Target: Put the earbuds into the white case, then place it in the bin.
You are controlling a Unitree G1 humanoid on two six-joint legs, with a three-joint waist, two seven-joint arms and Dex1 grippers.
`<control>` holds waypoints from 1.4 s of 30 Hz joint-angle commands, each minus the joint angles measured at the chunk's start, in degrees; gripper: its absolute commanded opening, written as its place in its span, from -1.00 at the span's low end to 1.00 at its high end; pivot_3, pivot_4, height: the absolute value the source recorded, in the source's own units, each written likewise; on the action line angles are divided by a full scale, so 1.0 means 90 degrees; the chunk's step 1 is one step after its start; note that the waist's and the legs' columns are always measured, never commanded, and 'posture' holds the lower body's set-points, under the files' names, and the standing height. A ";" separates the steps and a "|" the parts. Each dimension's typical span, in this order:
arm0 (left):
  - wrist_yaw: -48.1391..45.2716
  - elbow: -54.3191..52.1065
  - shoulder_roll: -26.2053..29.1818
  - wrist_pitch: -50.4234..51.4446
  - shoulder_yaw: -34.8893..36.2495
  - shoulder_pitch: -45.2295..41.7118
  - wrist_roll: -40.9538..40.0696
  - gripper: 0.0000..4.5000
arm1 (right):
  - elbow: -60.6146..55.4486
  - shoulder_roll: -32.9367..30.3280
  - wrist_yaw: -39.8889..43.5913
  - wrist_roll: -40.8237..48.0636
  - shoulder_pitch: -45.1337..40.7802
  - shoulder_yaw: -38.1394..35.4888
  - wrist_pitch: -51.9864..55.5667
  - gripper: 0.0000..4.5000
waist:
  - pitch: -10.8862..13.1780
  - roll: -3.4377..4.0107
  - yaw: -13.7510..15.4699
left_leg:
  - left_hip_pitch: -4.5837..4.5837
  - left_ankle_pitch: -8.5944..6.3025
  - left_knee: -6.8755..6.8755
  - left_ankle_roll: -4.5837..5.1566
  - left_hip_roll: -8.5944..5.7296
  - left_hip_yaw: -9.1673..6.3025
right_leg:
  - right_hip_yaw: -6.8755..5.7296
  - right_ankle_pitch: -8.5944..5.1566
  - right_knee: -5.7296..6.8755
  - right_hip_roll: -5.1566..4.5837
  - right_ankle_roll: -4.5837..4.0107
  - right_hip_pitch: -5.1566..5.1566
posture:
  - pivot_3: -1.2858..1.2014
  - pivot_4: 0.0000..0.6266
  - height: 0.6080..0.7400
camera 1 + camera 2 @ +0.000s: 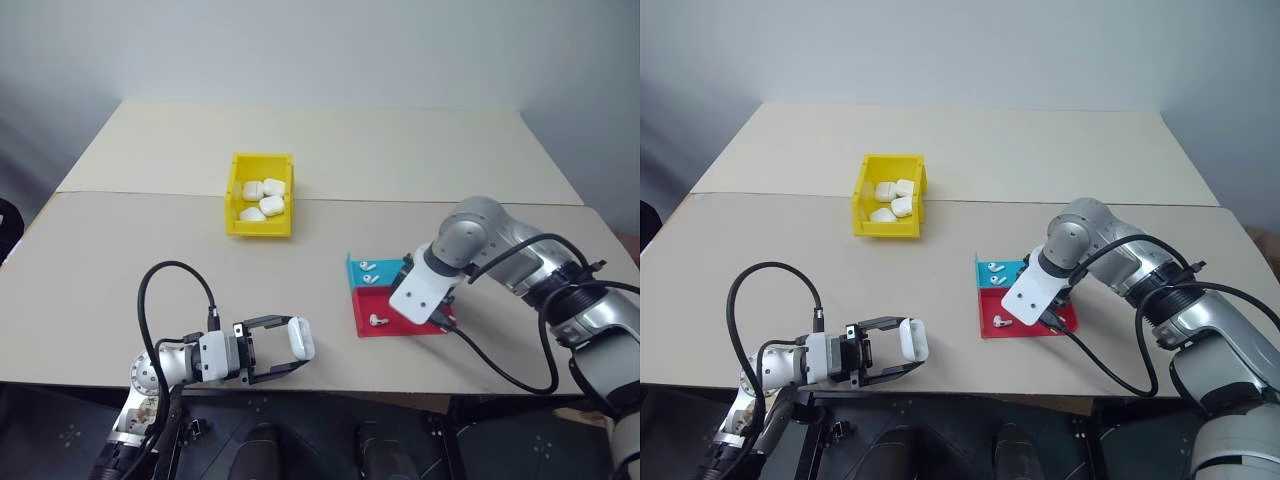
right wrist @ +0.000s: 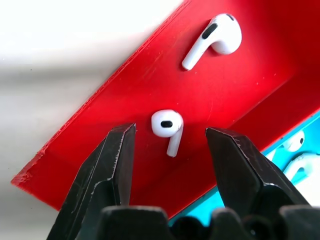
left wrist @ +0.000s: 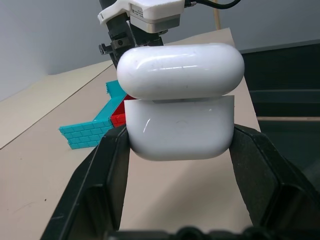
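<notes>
My left gripper (image 1: 299, 345) is shut on the white case (image 3: 180, 110), held level above the table's near edge, with the lid slightly off its body. My right gripper (image 2: 170, 131) points down over the red tray (image 2: 125, 95) and is open. One earbud (image 2: 167, 125) lies on the tray between its fingertips, touched by neither. A second earbud (image 2: 212, 37) lies farther along the same tray. Two more earbuds (image 1: 365, 264) rest in the blue tray (image 1: 388, 268). The yellow bin (image 1: 232, 195) stands at mid-table.
Several white cases (image 1: 262, 197) lie inside the bin. The red and blue trays sit joined at the table's right front. A black cable (image 1: 500, 365) trails from the right arm across the table near the front edge.
</notes>
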 commanded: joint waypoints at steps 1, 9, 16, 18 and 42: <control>0.0051 -0.0163 0.0041 -0.0103 -0.0003 0.0010 -0.0042 0.21 | 0.0012 0.0039 0.0318 -0.0088 -0.0026 -0.0126 -0.0120 0.20 | 0.0000 0.0000 0.0000 | 0.0000 0.0000 0.0000 0.0000 0.0000 0.0000 | 0.0000 0.0000 0.0001 0.0000 0.0000 0.0000 | 0.03 -0.52 1.00; 0.0069 -0.0180 0.0066 -0.0126 -0.0016 0.0034 -0.0042 0.21 | 0.0153 0.0118 0.0287 -0.0277 0.0017 -0.0136 -0.0243 0.20 | 0.0000 0.0000 0.0002 | 0.0001 0.0000 0.0000 0.0000 0.0000 0.0000 | 0.0000 0.0000 0.0001 0.0000 0.0000 0.0000 | 0.03 -0.52 1.00; 0.0091 -0.0206 0.0075 -0.0118 -0.0020 0.0055 -0.0025 0.21 | 0.0272 0.0162 0.0230 -0.0381 0.0016 -0.0146 -0.0424 0.13 | 0.0000 0.0000 0.0002 | 0.0001 0.0000 0.0000 0.0000 0.0000 0.0000 | 0.0000 0.0000 0.0001 0.0000 0.0000 0.0001 | 0.03 -0.52 1.00; 0.0095 -0.0219 0.0082 -0.0107 -0.0023 0.0062 -0.0028 0.21 | 0.0256 0.0181 0.0207 -0.0382 0.0031 -0.0181 -0.0385 -0.05 | 0.0000 0.0000 0.0001 | 0.0001 0.0000 0.0000 0.0000 0.0000 0.0000 | 0.0000 0.0000 0.0001 0.0000 0.0000 0.0001 | 0.03 -0.52 1.00; 0.0108 -0.0198 0.0111 -0.0101 -0.0052 0.0023 -0.0042 0.21 | 0.0215 0.0215 0.0117 -0.0480 0.0092 -0.0276 -0.0419 -0.42 | 0.0000 0.0000 0.0002 | 0.0002 0.0000 0.0000 0.0000 0.0000 0.0000 | 0.0000 0.0000 0.0001 0.0000 0.0000 0.0002 | 0.03 -0.52 1.00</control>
